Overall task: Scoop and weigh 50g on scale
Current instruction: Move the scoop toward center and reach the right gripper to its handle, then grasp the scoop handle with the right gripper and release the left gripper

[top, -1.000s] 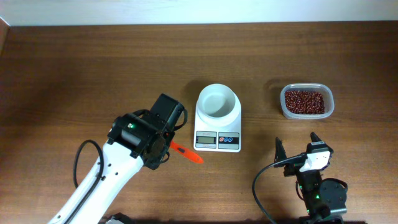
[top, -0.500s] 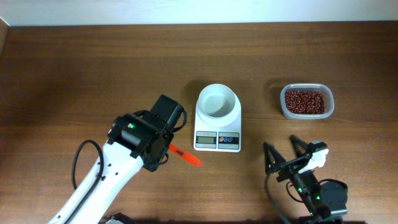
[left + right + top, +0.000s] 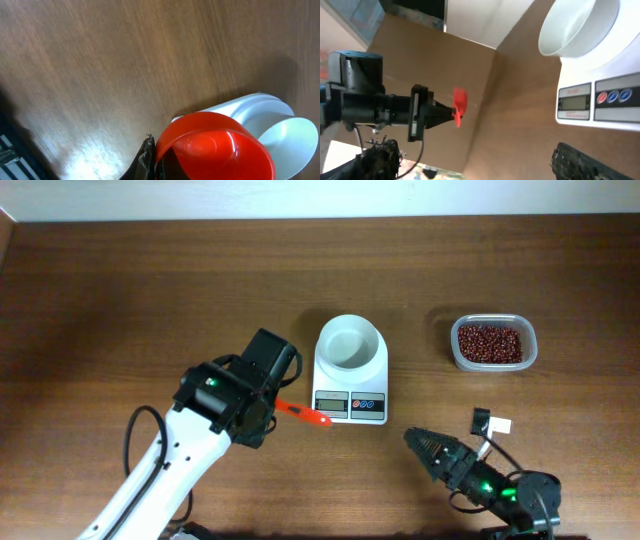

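Scale (image 3: 350, 375) sits just right of your L gripper (image 3: 273, 406), clamped on red scoop (image 3: 303, 414); your R gripper (image 3: 420, 443), jaws wide & empty, is near scale's front-right corner, beans (image 3: 490, 343) farther back.

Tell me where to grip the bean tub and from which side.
On the tub, pinch the near long rim from above, on the side facing the open right gripper: one finger outside, one just inside. It sits upright, open-topped and holding beans, so a top-down rim pinch should probably keep it level.
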